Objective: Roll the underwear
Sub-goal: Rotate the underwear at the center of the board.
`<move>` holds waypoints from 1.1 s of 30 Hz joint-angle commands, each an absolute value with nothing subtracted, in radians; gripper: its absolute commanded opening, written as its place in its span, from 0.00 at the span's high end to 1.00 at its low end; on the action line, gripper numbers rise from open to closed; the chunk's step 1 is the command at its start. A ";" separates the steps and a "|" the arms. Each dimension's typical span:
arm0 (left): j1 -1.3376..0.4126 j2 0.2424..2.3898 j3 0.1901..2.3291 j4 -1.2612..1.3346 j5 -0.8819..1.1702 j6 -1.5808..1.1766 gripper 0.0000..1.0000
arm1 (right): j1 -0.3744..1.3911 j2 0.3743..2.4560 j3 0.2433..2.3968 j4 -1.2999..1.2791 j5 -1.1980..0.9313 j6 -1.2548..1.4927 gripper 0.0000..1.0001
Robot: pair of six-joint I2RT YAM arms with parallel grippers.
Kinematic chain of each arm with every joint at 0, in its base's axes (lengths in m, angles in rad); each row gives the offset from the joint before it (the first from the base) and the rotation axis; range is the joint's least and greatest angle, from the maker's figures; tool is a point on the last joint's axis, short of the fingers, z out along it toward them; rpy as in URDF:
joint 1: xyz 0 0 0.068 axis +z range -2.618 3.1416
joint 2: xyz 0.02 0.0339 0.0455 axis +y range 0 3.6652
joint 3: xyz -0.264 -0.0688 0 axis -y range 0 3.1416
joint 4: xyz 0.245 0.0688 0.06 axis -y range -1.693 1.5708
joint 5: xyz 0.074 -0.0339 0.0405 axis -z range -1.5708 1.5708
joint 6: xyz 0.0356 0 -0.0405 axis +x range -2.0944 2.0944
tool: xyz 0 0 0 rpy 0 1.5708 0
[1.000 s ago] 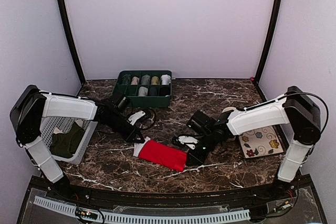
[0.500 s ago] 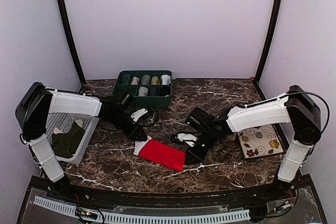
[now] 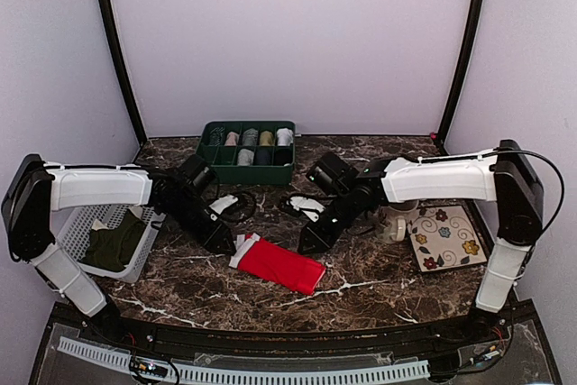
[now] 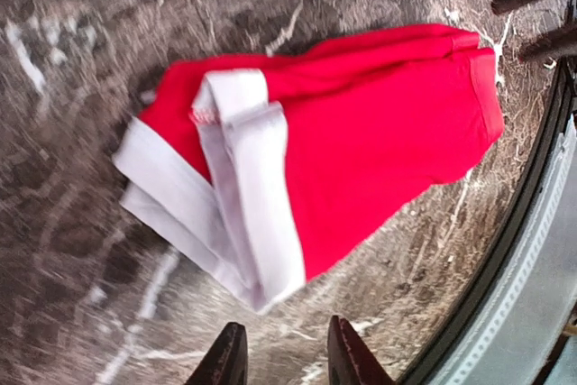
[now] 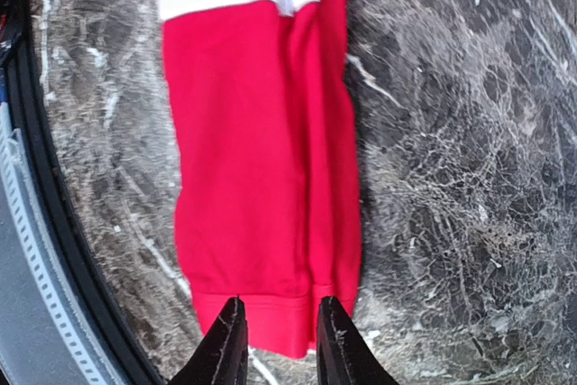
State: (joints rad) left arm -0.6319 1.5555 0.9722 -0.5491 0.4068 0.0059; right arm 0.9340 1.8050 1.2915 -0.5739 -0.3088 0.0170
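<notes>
The red underwear (image 3: 278, 264) lies folded into a long strip on the marble table, white waistband to the left, leg hems to the right. My left gripper (image 3: 222, 240) is open and empty, hovering just off the waistband end. In the left wrist view the gripper (image 4: 287, 362) sits short of the white waistband (image 4: 252, 196). My right gripper (image 3: 306, 242) is open and empty, just behind the strip's right end. In the right wrist view the gripper (image 5: 279, 342) straddles the hem end of the underwear (image 5: 252, 169) from above. It grips nothing.
A green divider tray (image 3: 204, 145) with rolled garments stands at the back. A white basket (image 3: 97, 215) holding a dark olive garment (image 3: 114, 246) is at the left. A mug (image 3: 394, 223) and a floral mat (image 3: 448, 238) are at the right. The table's front rail (image 3: 270, 372) is near.
The right arm has swung left and back, its gripper now behind the strip's right end, uncovering the mug. The left gripper has drawn slightly left off the waistband. The underwear lies nearly the same.
</notes>
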 commanded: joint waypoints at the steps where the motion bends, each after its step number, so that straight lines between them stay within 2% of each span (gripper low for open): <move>1: -0.666 1.518 0.928 -0.630 0.427 -0.166 0.68 | 0.913 1.870 1.318 -0.603 -0.268 0.016 0.77; 8: -0.703 1.570 0.838 -0.505 0.467 -0.289 0.72 | 0.901 1.933 1.336 -0.623 -0.214 -0.010 0.87; 14: -0.677 1.657 0.887 -0.421 0.397 -0.289 0.76 | 0.907 1.943 1.288 -0.589 -0.277 -0.022 0.93; 26: -0.536 1.813 1.062 -0.388 0.306 -0.171 0.79 | 1.011 1.989 1.297 -0.566 -0.454 -0.004 0.93; 33: -0.536 1.628 0.992 -0.379 0.323 -0.175 0.70 | 1.019 1.910 1.250 -0.466 -0.527 0.090 0.90</move>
State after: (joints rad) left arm -0.5358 1.7836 1.0439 -0.3702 0.3210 -0.1917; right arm 1.0203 1.9747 1.2827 -0.5411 -0.4671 0.0292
